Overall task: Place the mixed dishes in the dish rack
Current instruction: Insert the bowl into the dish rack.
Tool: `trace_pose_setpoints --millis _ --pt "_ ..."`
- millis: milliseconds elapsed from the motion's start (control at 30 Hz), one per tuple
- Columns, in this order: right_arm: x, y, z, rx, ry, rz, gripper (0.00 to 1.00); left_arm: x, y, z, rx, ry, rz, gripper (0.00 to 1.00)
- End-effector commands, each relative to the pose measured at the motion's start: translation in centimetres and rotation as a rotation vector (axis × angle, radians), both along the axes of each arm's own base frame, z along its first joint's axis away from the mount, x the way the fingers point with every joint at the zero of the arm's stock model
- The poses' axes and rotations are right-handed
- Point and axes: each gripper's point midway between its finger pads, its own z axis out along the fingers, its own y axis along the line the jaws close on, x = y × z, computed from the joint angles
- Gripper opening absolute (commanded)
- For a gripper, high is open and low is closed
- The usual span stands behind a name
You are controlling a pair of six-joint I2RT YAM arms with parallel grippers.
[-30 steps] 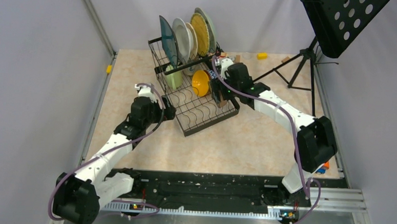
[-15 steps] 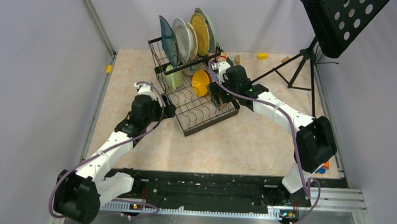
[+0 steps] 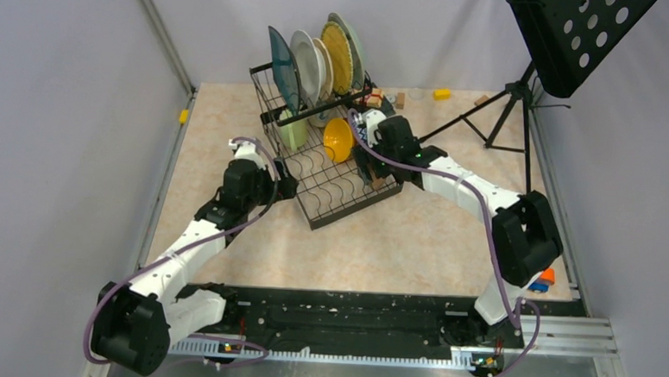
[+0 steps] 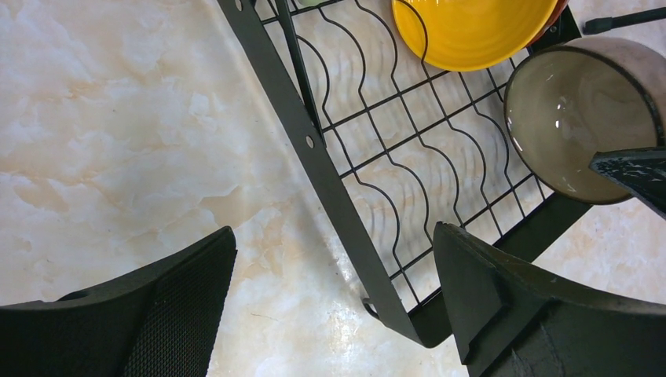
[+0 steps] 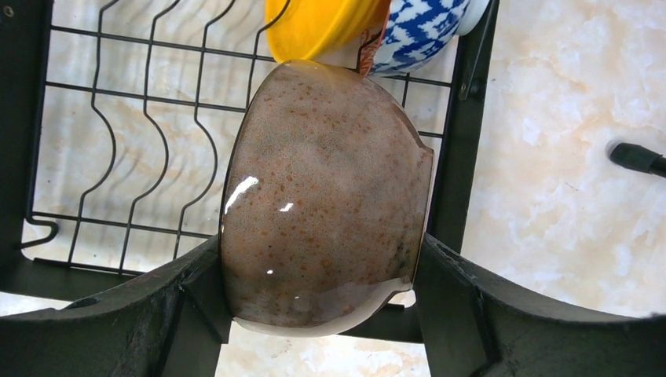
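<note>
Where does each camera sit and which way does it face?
Top external: high behind the arm bases, looking down at the dish rack; left arm and right arm show.
Left wrist: on the left arm, facing down at the rack's corner; open left tool shows.
Right wrist: facing down at the brown bowl clamped in the right tool.
Shared: both wrist views show the yellow bowl and brown bowl.

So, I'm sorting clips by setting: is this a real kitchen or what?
Probably a lab test cell, not a kitchen: plain grey wall panels enclose a marble-look tabletop, and a black music stand stands beside the dish rack.
</note>
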Motion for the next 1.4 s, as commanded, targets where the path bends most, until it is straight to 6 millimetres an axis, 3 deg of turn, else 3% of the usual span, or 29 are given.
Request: trace_pose_setpoints --millis 0,533,800,1067,1367 --pt "2.1 1.5 3.2 0.070 -0.138 0.000 0.36 1.1 -0.7 2.2 -0.028 -0.066 -0.015 0.99" --pt "1.6 1.4 0.8 0.099 -0.068 -0.003 0.37 1.0 -0.9 1.9 -0.029 -0.054 -0.031 0.99" --pt "1.4 0.8 0.2 0.159 -0.018 -0.017 0.46 1.2 -1.0 1.9 -0.031 -0.051 -0.034 0.99" --pt "1.4 0.4 0.0 0.155 -0.009 -0.034 0.62 1.2 -1.0 1.8 -0.032 -0.049 -0.033 0.99" --pt "1.5 0.5 1.1 0.172 -0.016 -0.033 0.77 1.0 -1.6 1.9 -0.046 -0.047 -0.063 0.99"
